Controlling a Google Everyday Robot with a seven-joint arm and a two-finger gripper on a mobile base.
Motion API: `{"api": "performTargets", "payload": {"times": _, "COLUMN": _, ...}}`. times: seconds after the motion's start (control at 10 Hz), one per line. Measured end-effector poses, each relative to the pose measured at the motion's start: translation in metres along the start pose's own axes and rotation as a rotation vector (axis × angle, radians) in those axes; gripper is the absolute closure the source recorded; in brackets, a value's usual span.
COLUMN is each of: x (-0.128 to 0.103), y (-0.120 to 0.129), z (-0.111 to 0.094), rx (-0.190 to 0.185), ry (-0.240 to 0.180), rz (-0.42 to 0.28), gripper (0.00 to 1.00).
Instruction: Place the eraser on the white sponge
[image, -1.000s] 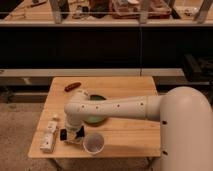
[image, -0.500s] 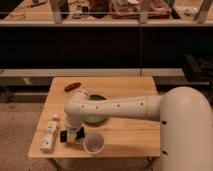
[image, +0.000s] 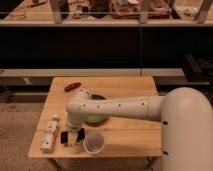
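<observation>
Unmoved, tool (image: 73, 133) over eraser (image: 65, 137) beside sponge (image: 76, 139), cup (image: 93, 144) near

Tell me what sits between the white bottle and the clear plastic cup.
In the camera view, the eraser and the white sponge lie side by side between the bottle and the cup, with the gripper right above them.

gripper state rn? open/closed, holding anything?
Gripper: low over the table's front-left, right at the eraser and white sponge. It is open; whether it is holding anything cannot be told.
</observation>
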Motion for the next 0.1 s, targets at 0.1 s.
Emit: {"api": "performTargets", "payload": {"times": 0.1, "x": -0.0009, "y": 0.0006, "z": -0.0005, "rx": 0.001, "ry": 0.003, "rz": -0.001, "gripper": 0.20}}
